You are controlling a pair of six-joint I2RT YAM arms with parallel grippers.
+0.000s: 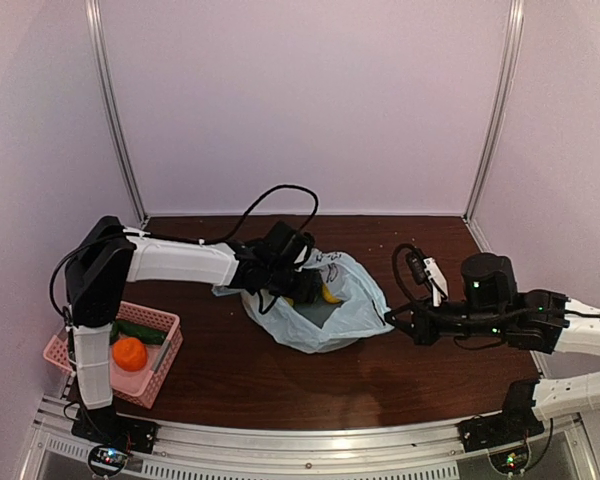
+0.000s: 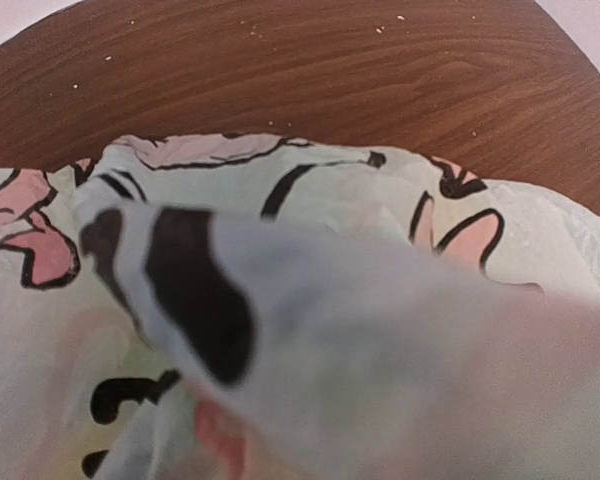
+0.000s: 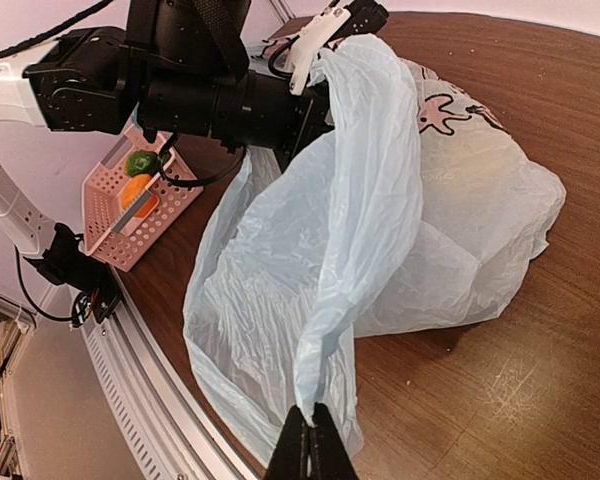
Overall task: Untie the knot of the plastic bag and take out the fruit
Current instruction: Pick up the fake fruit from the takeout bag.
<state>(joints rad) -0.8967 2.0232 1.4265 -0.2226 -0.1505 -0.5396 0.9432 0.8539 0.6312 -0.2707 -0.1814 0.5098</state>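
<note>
Across wooden table (image 1: 230, 370), left arm (image 1: 180, 262) reaches into plastic bag (image 1: 350, 300).

One plastic bag (image 1: 352, 300), one basket (image 1: 58, 352), three visible fruits (image 1: 129, 353), two arms (image 1: 180, 262)

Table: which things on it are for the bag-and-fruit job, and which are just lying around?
For the job: pink basket, plastic bag, yellow fruit inside it, orange fruit and dark green fruit in the pink basket.
Just lying around: pale crumbs on the table.
</note>
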